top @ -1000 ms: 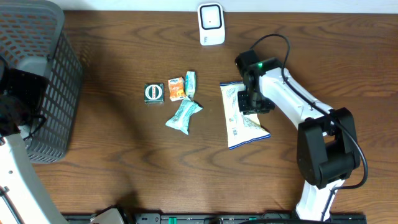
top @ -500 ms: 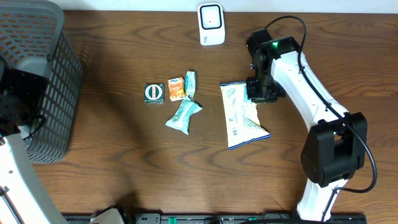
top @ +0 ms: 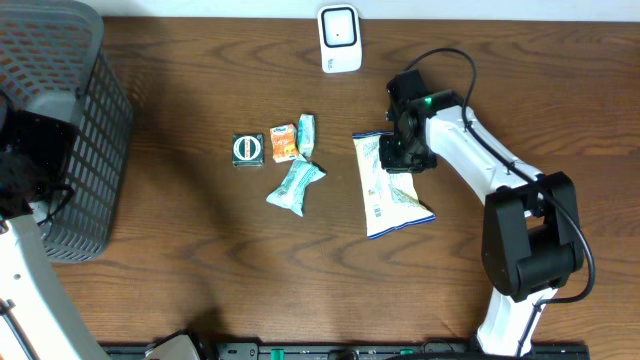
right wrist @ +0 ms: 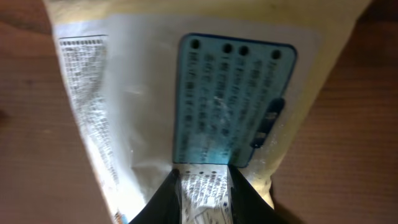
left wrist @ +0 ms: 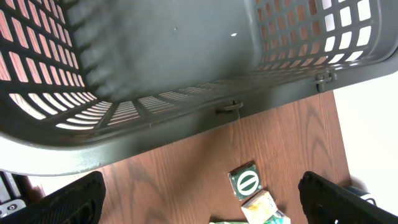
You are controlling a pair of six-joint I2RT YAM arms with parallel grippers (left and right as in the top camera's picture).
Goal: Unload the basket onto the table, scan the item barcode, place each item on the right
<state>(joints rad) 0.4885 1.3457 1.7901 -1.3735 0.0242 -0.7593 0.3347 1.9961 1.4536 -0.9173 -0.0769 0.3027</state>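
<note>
Snack pouch [top: 385,195]: white, lying flat on the table [top: 200,280], right of centre, printed panel up.
Right gripper [right wrist: 202,179]: at the pouch's far end, fingers [right wrist: 163,202] drawn close, over the printed face, holding nothing.
Left gripper [left wrist: 200,193]: fingers spread wide, holding nothing, beside the mesh basket [top: 70,150] at left.
Barcode scanner [top: 340,40]: at the far edge, apart from the pouch.
Left of the pouch: green pack [top: 247,149], orange pack [top: 284,144], far teal wrapper [top: 306,133], near teal wrapper [top: 296,186].
</note>
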